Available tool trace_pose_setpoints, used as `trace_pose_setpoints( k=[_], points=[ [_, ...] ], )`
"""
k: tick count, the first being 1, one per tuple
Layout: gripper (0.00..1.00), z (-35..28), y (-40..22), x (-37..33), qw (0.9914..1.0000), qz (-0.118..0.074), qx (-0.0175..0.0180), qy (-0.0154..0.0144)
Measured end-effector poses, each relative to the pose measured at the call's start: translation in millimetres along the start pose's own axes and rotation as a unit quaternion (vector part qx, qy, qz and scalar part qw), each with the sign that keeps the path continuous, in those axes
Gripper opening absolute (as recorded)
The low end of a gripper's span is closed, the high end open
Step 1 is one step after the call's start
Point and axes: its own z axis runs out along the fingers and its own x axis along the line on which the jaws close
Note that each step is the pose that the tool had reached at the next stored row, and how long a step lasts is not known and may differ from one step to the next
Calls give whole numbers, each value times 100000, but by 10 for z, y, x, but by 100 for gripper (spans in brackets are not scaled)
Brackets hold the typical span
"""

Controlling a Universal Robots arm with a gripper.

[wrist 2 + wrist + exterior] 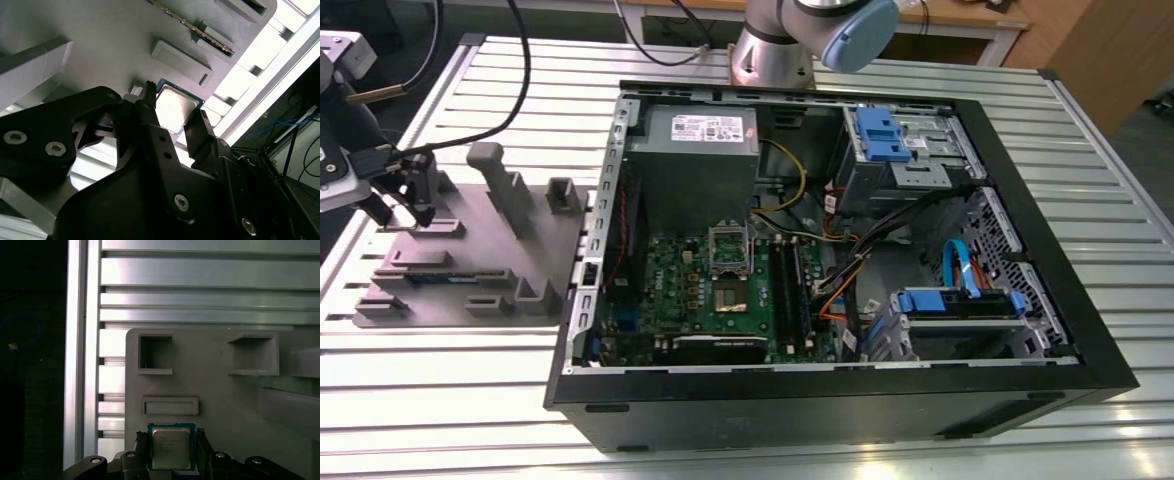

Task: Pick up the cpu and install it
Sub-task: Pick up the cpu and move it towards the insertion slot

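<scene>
Black claw (171,434) straddles the cpu (171,450) held above the grey holder (225,400), closed on the chip's edges.

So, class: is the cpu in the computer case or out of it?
Out: the cpu is in the gripper at the grey tray, outside the computer case.

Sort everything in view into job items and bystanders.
Job: cpu; gripper around it; grey holder tray under it; socket on the green motherboard.
Bystanders: power supply box; blue drive brackets; cable bundle; slatted metal table.
</scene>
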Motion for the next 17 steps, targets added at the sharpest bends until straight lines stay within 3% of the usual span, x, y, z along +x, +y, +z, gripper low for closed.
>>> trace_pose_setpoints(
  k=[17],
  points=[
    [47,-64,2,0,100000,2,-2,-5]
  ],
)
